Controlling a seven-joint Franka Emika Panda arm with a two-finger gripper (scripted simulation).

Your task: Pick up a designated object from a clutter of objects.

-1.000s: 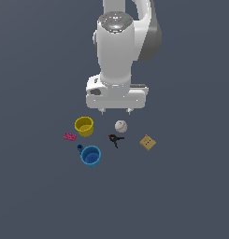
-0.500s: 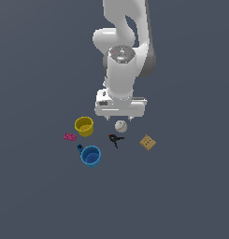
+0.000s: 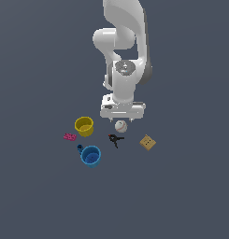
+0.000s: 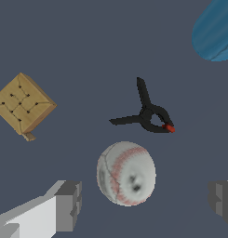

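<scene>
The white baseball (image 3: 120, 125) with faint red stitching lies on the dark floor in the middle of the clutter. My gripper (image 3: 122, 119) hangs just above it, open, with a fingertip on each side. In the wrist view the baseball (image 4: 126, 173) sits between the two grey fingertips (image 4: 69, 205), apart from both. The black clamp (image 3: 116, 139) (image 4: 148, 116) lies close beside the ball. Nothing is held.
A yellow cup (image 3: 84, 126) and a pink flat piece (image 3: 69, 137) lie toward the exterior view's left. A blue mug (image 3: 90, 156) (image 4: 217, 30) sits nearer the camera. A tan square block (image 3: 147, 143) (image 4: 23, 105) lies toward the exterior view's right.
The arm has come down steadily toward the floor. My gripper now straddles the baseball, where one second ago it hung well above the clutter.
</scene>
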